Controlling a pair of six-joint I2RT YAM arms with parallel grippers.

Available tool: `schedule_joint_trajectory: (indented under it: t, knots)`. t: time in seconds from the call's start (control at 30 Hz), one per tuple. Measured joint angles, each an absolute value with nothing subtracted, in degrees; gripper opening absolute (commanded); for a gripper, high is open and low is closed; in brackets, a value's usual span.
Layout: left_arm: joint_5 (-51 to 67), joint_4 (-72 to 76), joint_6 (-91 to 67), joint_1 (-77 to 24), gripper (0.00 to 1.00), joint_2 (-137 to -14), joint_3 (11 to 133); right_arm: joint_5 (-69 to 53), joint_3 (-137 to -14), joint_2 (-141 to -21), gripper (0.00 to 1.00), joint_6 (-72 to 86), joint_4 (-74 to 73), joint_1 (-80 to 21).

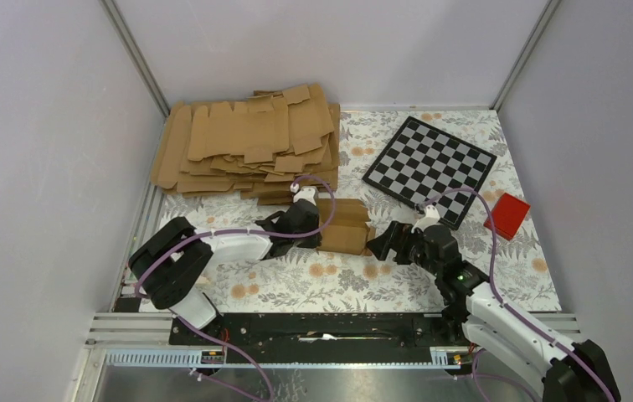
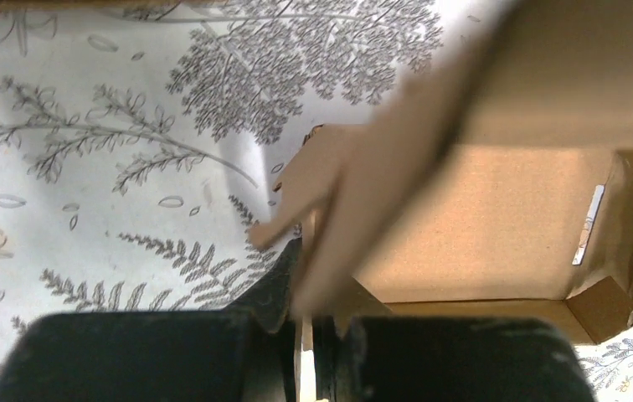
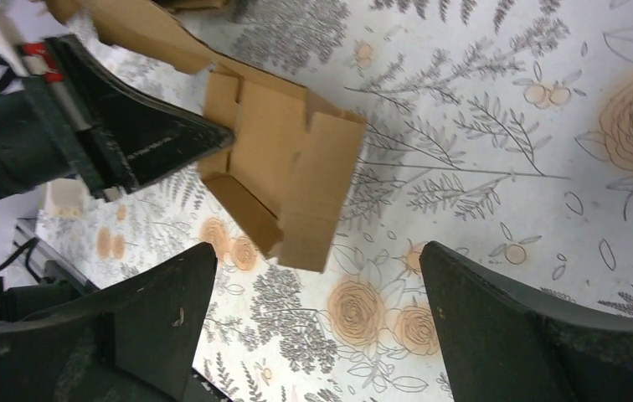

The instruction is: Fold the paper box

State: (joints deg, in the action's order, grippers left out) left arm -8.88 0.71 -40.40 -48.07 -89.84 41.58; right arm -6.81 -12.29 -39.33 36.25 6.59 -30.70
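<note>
Looking down from above, I see my left gripper (image 1: 313, 222) clenched on a flap at the 9 o'clock edge of the paper box (image 1: 347, 224), which sits partly folded near the middle of the floral table (image 1: 338, 280). My right gripper (image 1: 383, 243) is spread wide just beside the box at its 4 o'clock, gripping nothing. The pile of flat blanks (image 1: 246, 138) lies at the box's 11 o'clock, the checkerboard (image 1: 430, 167) at 2 o'clock, and the red block (image 1: 507, 214) at 3 o'clock.
</note>
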Motion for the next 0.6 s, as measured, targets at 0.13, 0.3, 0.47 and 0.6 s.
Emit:
schedule_joint_trajectory:
  t: [0.13,0.3,0.47,0.6]
  knots:
    - [-8.4,6.1,-37.2,-48.1,0.0,-90.5,40.1,-6.6,-12.3,-44.4,1.0,36.2,6.7,-30.7]
    - [-7.2,10.0,-35.4,-48.1,0.0,-90.5,38.6,-6.8,-14.0,-54.3,1.0,35.9,7.3,-30.7]
    - [-6.4,9.9,-34.3,-48.1,0.0,-90.3,38.6,-6.8,-18.7,-60.4,0.97,36.4,8.2,-30.7]
    - [-6.2,9.1,-34.1,-48.1,0.0,-89.4,38.5,-6.2,-18.9,-60.7,0.94,38.0,9.4,-30.7]
